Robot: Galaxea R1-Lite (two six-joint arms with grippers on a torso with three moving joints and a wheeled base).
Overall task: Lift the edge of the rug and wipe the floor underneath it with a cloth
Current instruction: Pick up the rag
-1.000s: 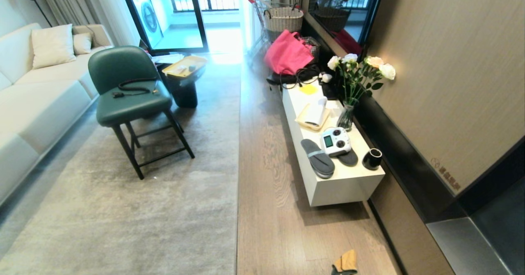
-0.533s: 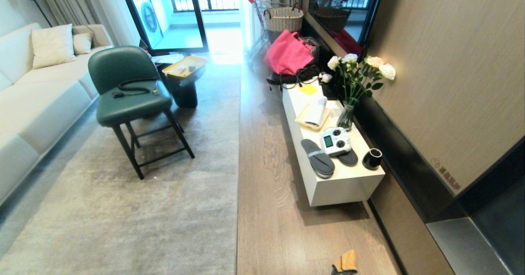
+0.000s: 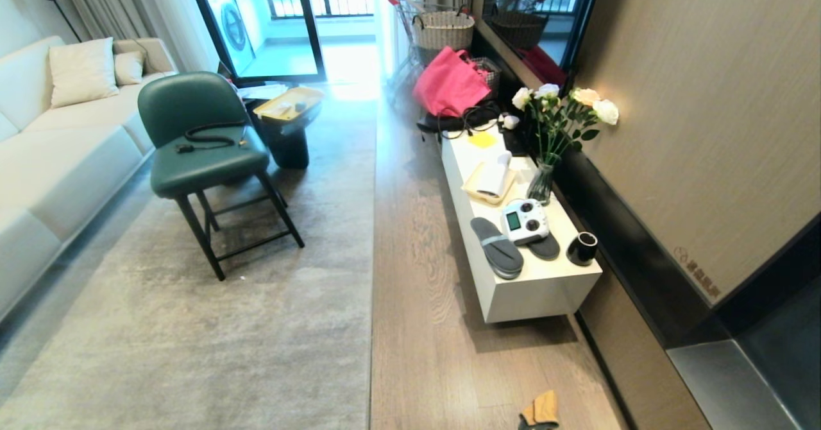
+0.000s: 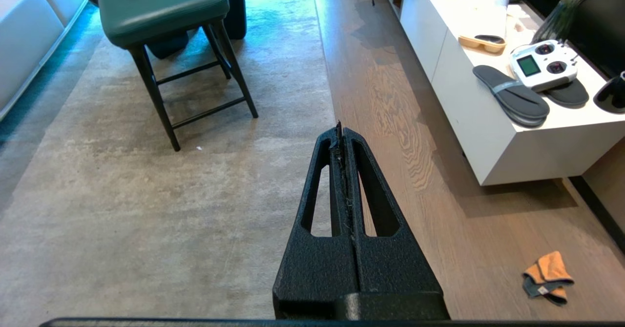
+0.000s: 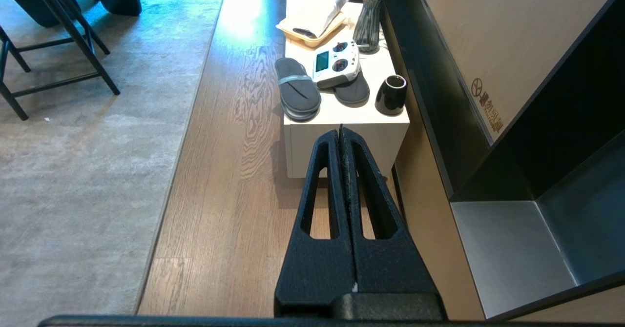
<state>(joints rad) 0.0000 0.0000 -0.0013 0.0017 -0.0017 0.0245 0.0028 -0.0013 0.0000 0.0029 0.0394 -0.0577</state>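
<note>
On the floor of brown wooden planks, a strip runs between a large pale grey rug and a low white cabinet. The rug edge lies flat along that strip, straight and unlifted, on the side of the floor away from the cabinet. The cloth, a small orange-tan rag with a grey part, lies crumpled on the bare planks just past the near end of the cabinet, well apart from the rug edge.

On the cabinet's tabletop, from its near end backwards, sit a black cup, a pair of grey slippers with a white remote controller resting on one of them, a glass vase of pale roses, and a shallow tray holding a white roll. Beyond the cabinet's far end stands a pink bag. A green chair stands on the rug, across the floor strip from the cabinet.

Neither arm shows in the head view. In its own wrist view, the left pincer is closed, fingers pressed together and holding nothing, above the rug edge. The right pincer is likewise closed and empty, in the air in front of the cabinet's near end.
</note>
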